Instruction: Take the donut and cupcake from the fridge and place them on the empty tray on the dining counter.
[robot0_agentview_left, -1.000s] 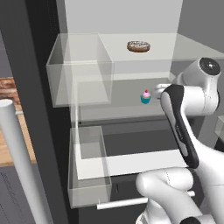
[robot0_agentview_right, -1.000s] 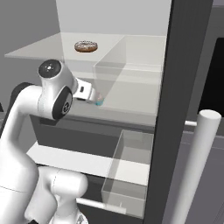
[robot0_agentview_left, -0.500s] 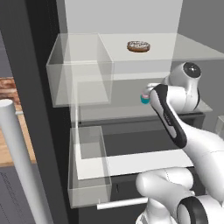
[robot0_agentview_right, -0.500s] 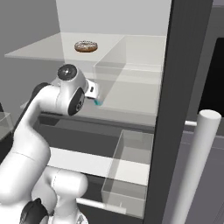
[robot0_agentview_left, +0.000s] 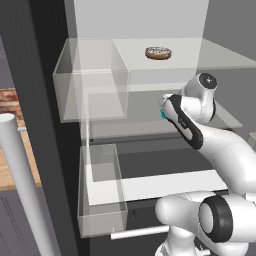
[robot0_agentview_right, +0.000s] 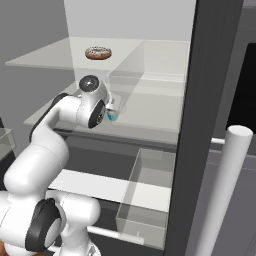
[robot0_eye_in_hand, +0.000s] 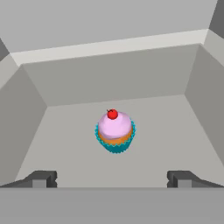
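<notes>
Hanging wide open and holding nothing, the gripper (robot0_eye_in_hand: 112, 178) faces the cupcake (robot0_eye_in_hand: 115, 131), which stands upright on the shelf floor ahead of the two fingertips (robot0_eye_in_hand: 40, 179) and apart from them, roughly centred between their lines. The cupcake shows a teal wrapper, pink frosting and a red dot on top. Around the cupcake the shelf's grey floor runs back to a grey rear wall, with a wall rising on either side.

From the left base view, a sliver of the cupcake's teal wrapper (robot0_agentview_left: 162, 114) peeks out just beside the arm's wrist, on the middle shelf of the fridge (robot0_agentview_left: 150, 20). From the right base view the wrapper (robot0_agentview_right: 112, 116) shows at the same spot, just in front of the hand.

The donut (robot0_agentview_left: 158, 52) lies flat on the glass shelf above the cupcake, well apart from the hand; the right base view shows it (robot0_agentview_right: 98, 52) there too. A clear bin (robot0_agentview_left: 92, 80) sits on that upper level to the left of the donut. Below the cupcake's shelf, a clear bin is fixed to the inside of the open door. A white bar handle (robot0_agentview_left: 22, 185) rises at the near left, on the open door.
</notes>
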